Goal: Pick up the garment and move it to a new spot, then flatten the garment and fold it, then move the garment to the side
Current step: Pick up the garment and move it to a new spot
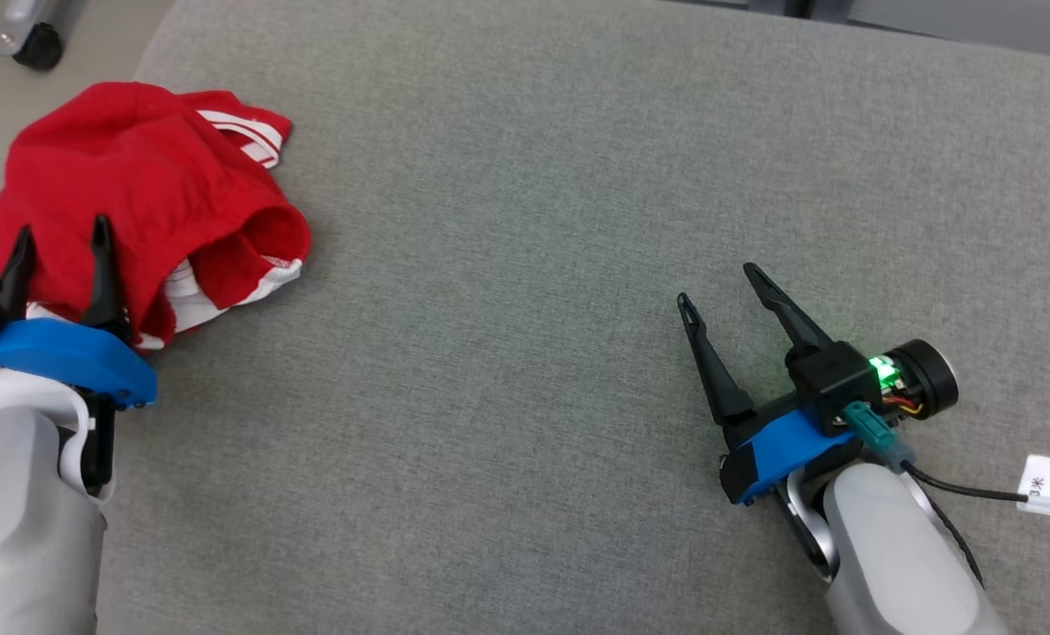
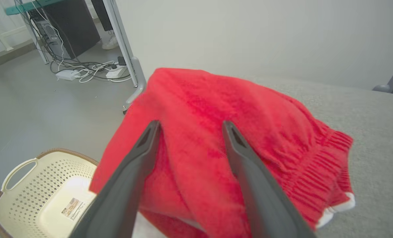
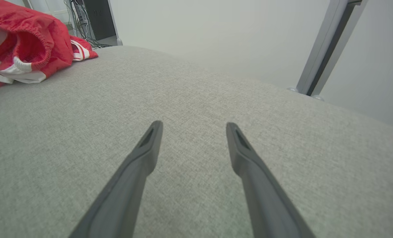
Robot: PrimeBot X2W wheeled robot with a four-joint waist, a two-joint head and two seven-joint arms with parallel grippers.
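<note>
Two grippers are held open over a grey counter (image 1: 525,265) covered in coarse woven cloth, and nothing is gripped by either. A crumpled red garment (image 1: 137,194) of soft, nubbly fabric, with a gathered elastic band and white stripes and trim, is heaped at the counter's left edge and has not yet been picked up. It looks like a pair of shorts. The heap is bunched and rounded, with one opening gaping toward the right and white cloth showing beneath it.

The left gripper (image 1: 62,226) is set at the near side of the garment. Its two long dark fingers (image 1: 101,265) are spread wide, with the red cloth lying in front of and beneath them. Whether the tips are touching the cloth cannot be told. The placement is judged to be a lining-up for the first pick: a thick fold is straddled so that it can be pinched once the fingers are closed.

The right gripper (image 1: 717,284) is placed well apart from the garment, far to its right, fingers parted over bare counter; that stretch is probably meant as the new spot. Below the garment, off the counter's edge, a cream perforated plastic basket (image 2: 48,178) with a brown rim is seen on the floor. A loose grasp could therefore let the soft heap slide off toward it.
</note>
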